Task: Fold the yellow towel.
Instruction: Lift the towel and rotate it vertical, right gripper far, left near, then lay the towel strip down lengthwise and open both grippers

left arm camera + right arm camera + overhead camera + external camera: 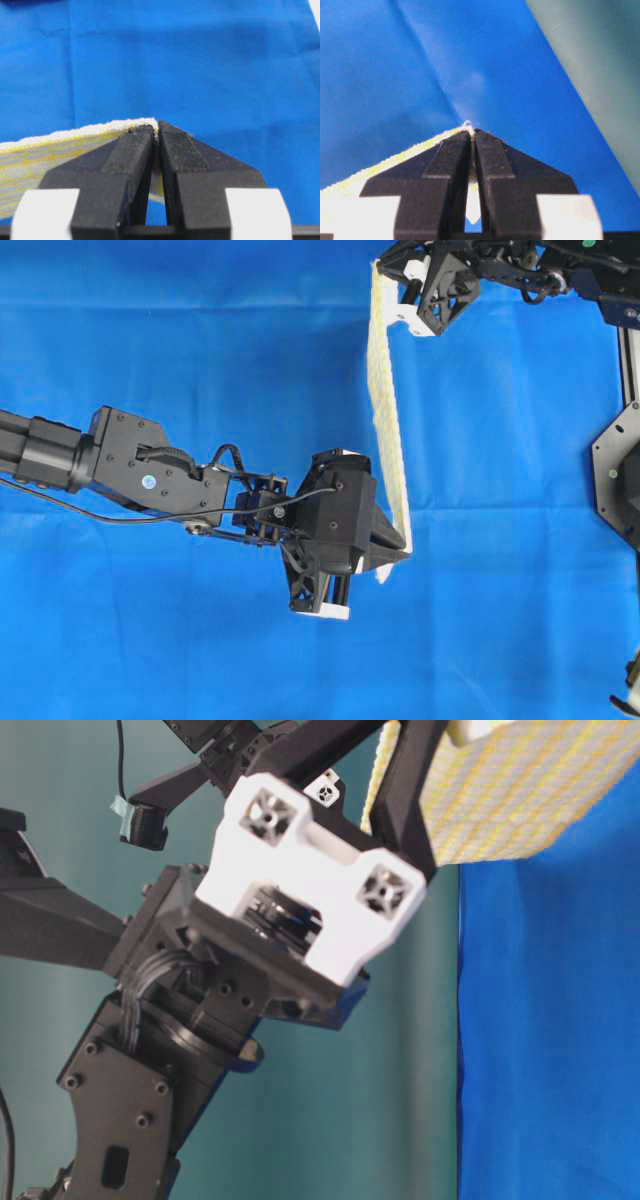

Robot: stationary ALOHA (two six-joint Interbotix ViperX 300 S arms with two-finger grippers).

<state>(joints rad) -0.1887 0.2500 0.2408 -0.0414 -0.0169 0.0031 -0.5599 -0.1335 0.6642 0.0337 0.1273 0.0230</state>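
The yellow towel (386, 400) hangs stretched above the table as a narrow edge-on band, white with fine yellow checks. My left gripper (402, 540) is shut on its near corner, at the lower middle of the overhead view. My right gripper (392, 285) is shut on the far corner at the top of that view. In the left wrist view the towel (60, 145) runs off to the left from the pinched fingertips (156, 131). The right wrist view shows its hem (390, 161) leading to the closed tips (472, 131). The table-level view shows the towel (520, 790) at the top right.
A large plain blue cloth (200, 340) covers the table under both arms. A metal frame and mount (622, 440) stand along the right edge. One arm's wrist and forearm fill the left of the table-level view.
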